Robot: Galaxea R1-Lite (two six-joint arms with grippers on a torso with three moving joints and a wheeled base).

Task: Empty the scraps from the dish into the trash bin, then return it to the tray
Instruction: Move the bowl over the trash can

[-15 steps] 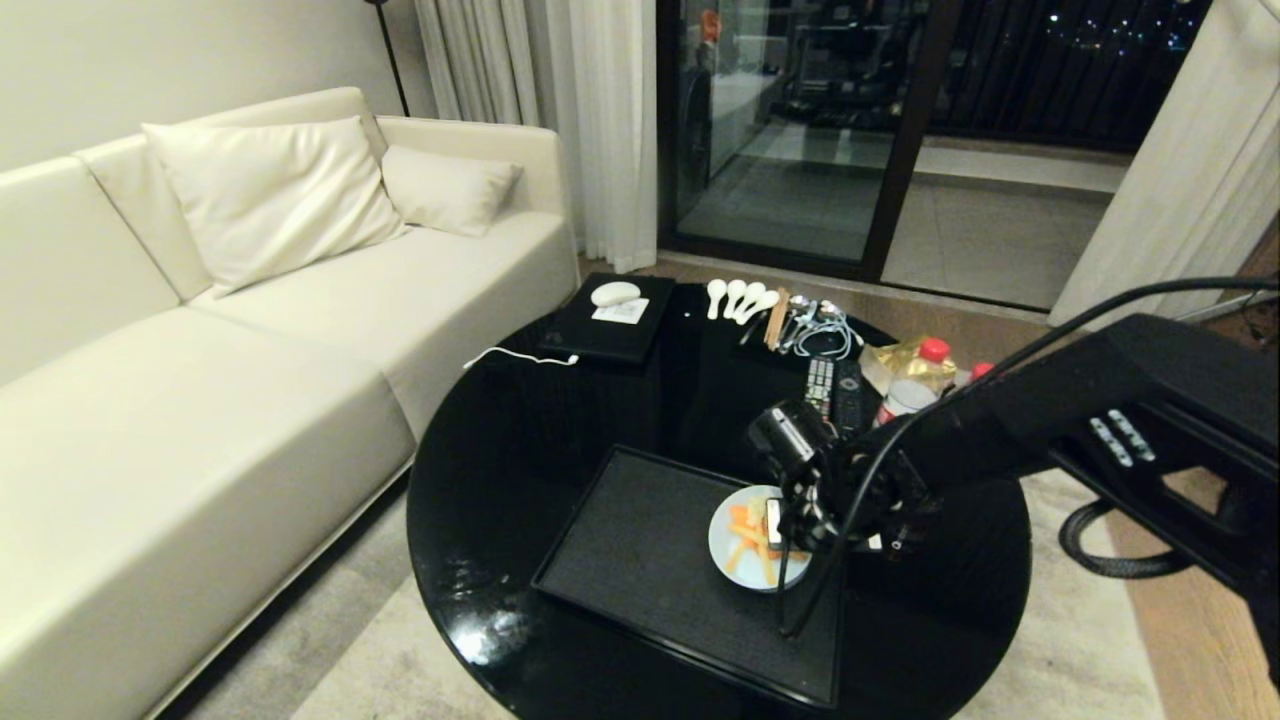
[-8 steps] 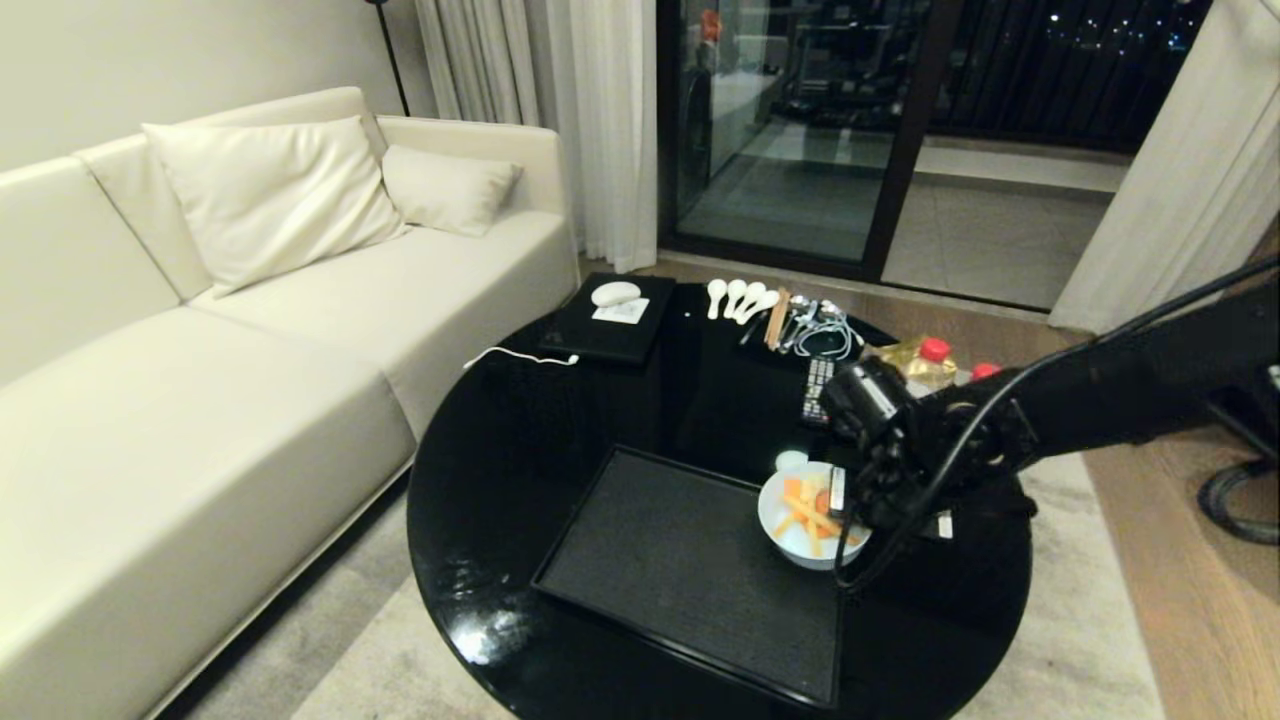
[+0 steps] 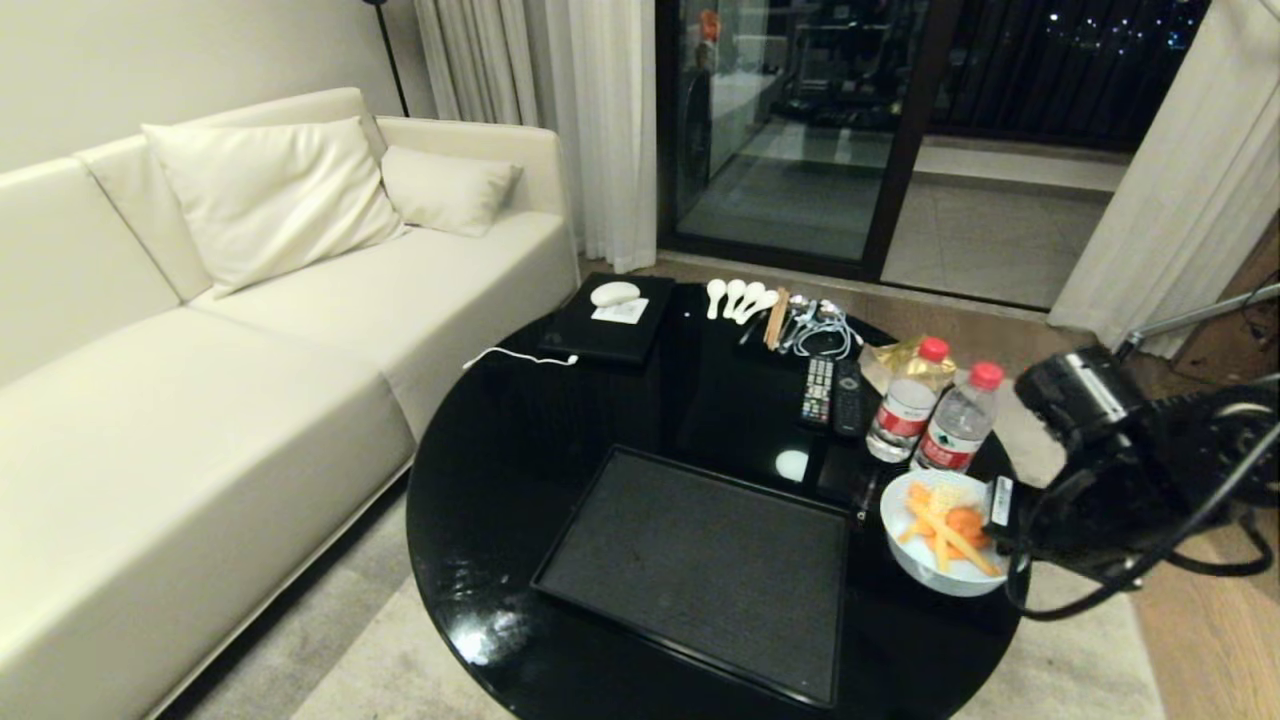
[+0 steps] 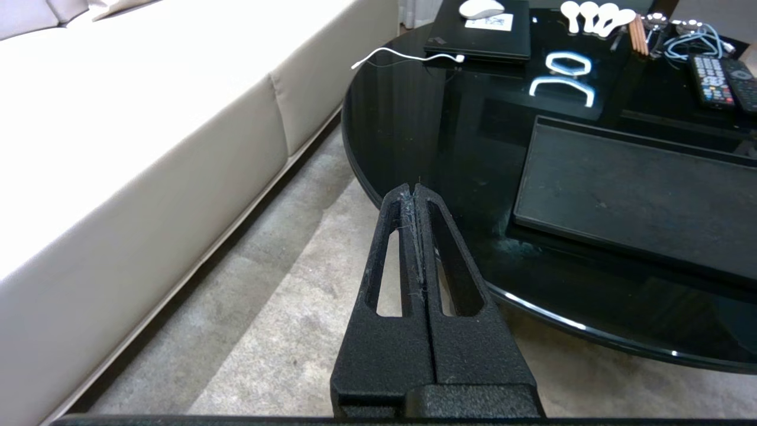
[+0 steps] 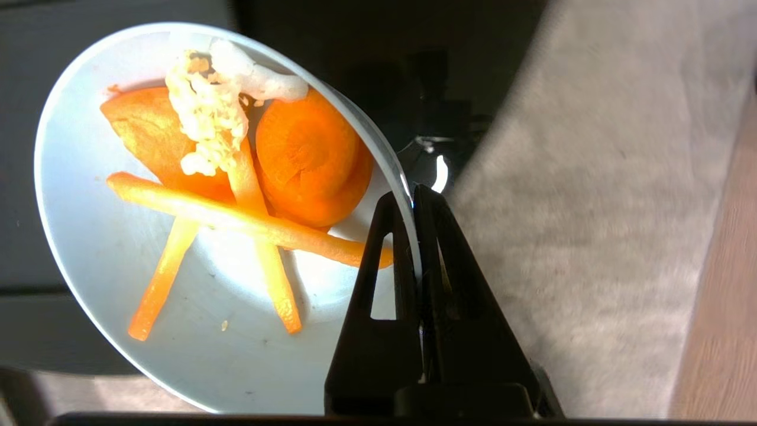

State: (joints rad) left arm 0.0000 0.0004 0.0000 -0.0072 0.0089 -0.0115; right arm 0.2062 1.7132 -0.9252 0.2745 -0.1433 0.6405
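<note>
Nearest, the right gripper (image 3: 1000, 503) pinches the rim of the small round white dish (image 3: 935, 570), carrot-and-pale-vegetable scraps (image 3: 945, 525) inside, above the round black table's (image 3: 500, 500) right edge, beside the empty flat black rectangular tray (image 3: 700, 560). Lower left, the left gripper (image 4: 416, 198) hangs closed, empty.

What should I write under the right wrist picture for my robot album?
Right end effector pinching the rim of the dish, carrots and pale scraps inside.

Scraps (image 3: 945, 528) in dish (image 3: 940, 545), right of tray (image 3: 700, 570); bottles (image 3: 925, 415) behind dish.
</note>
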